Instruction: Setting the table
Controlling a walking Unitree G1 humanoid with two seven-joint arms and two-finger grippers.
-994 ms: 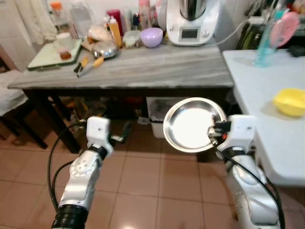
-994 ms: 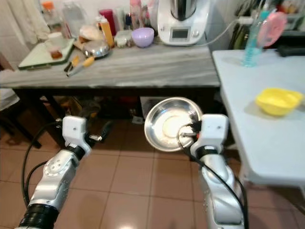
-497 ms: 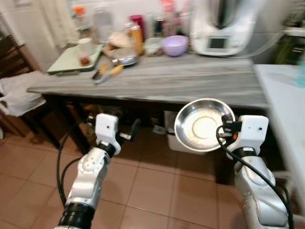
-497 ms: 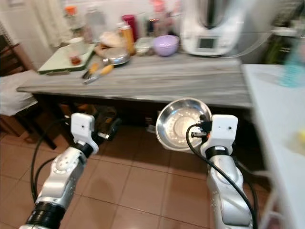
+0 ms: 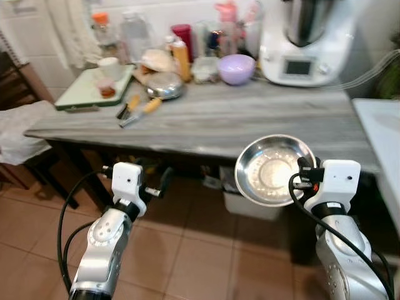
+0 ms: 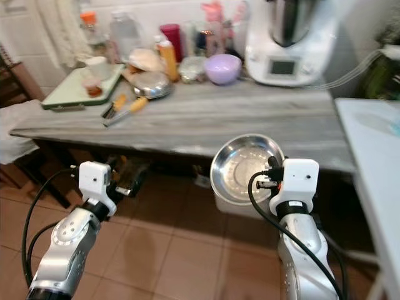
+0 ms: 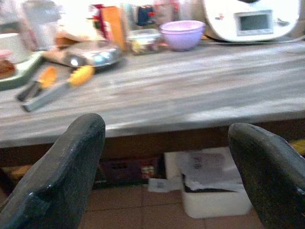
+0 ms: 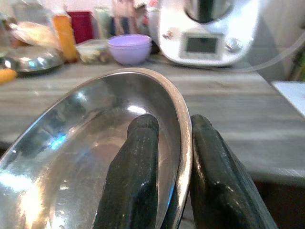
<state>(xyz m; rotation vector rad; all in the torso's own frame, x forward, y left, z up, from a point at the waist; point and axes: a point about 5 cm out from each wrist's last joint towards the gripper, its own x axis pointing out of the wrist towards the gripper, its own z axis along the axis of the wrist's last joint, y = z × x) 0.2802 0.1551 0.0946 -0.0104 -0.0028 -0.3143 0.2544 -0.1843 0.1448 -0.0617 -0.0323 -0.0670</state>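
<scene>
A long grey marbled table [image 5: 237, 115] ran across the scene, with a white table [image 6: 375, 144] butting in at the robot's right. A white kitchen machine [image 5: 306, 44] stood at the far right of the grey top. Beside it sat a purple bowl [image 5: 236, 67], then a crowd of bottles and jars, a domed steel lid [image 5: 165, 86], and a green tray [image 5: 94, 87] carrying a white cup [image 5: 108, 66]. Orange-handled tongs [image 5: 139, 110] lay on the bare top in front of the tray. Under the table stood a white bin [image 7: 209, 188] on the brown tiled floor [image 5: 206, 262].

The steel plate [image 5: 275, 170] hung in the air before the table's front edge, over the floor, tipped up so its hollow faced the camera. The right gripper [image 8: 174, 167] was clamped on the plate's right rim: one black finger lay inside the dish and the other outside it, with the rim pinched between them. The right arm reached forward and up from the lower right, its white wrist block just beside the plate.

The left gripper [image 7: 164, 152] held nothing; its two fingers [image 7: 71, 157] were spread wide apart, pointing at the table's front edge and touching nothing. The left arm was raised forward over the floor, well apart from the plate, its wrist above the level of the tabletop.
</scene>
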